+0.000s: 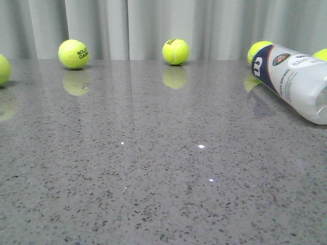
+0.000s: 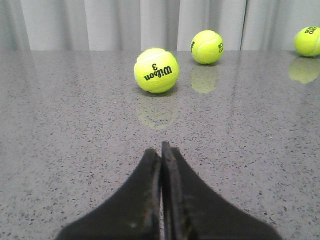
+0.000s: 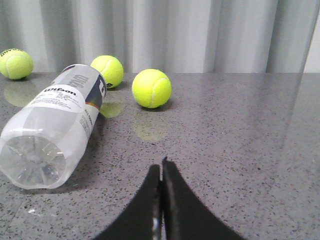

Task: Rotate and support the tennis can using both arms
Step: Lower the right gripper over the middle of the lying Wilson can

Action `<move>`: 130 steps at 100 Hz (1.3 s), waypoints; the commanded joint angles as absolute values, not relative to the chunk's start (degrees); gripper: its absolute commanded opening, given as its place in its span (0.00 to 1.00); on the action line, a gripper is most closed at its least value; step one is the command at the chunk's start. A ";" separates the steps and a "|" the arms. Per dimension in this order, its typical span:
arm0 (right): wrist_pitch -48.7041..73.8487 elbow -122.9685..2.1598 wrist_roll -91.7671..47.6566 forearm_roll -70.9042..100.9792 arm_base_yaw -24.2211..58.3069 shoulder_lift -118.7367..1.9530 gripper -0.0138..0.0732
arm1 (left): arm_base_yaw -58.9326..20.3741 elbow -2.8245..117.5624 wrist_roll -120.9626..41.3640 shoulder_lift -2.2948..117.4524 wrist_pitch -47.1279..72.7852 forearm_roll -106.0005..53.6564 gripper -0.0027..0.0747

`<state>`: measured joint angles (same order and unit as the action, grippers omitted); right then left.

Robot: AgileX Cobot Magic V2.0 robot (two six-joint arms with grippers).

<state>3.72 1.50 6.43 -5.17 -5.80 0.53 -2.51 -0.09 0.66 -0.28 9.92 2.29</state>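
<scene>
Tennis can [image 1: 295, 81] lying flat, "Wilson" label, ball [image 2: 156, 70] "Wilson 3"

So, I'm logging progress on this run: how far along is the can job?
Nothing looks done yet. The tennis can lies on its side on the table, untouched, with tennis balls around it. Nothing is in hand: the left gripper and the right gripper are both shut and empty, clear of the can. Reaching, rotating and supporting it are all left.

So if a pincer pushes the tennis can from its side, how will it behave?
The tennis can lies on its side on the glossy table, so it would probably roll. It looks empty and translucent, so likely light. Its smooth plastic may slip.
</scene>
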 commanded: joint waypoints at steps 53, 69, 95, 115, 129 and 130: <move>8.16 -5.81 6.11 -5.13 -5.62 -0.68 0.08 | -2.92 -2.65 1.35 -1.93 5.40 1.73 0.01; 18.48 -14.36 6.11 -5.13 -5.62 -7.47 0.08 | -2.92 -2.65 1.35 -1.93 5.40 1.73 0.01; 24.54 -22.19 6.16 -4.02 -5.62 -22.27 0.08 | -2.92 -2.65 1.35 -1.93 5.40 1.73 0.01; 27.15 -27.72 6.10 -4.02 -5.52 -30.39 0.21 | -2.92 -2.65 1.35 -1.93 5.40 1.73 0.01; 27.30 -32.42 6.10 -4.02 -5.52 -33.68 0.65 | -2.92 -2.65 1.35 -1.93 5.40 1.73 0.01; 27.38 -32.70 6.10 -4.02 -5.52 -33.88 0.67 | -2.92 -2.65 1.35 -1.93 5.40 1.73 0.01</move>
<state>30.88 -28.12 6.43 -4.06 -5.80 -31.73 -2.51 -0.09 0.66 -0.28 9.92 2.29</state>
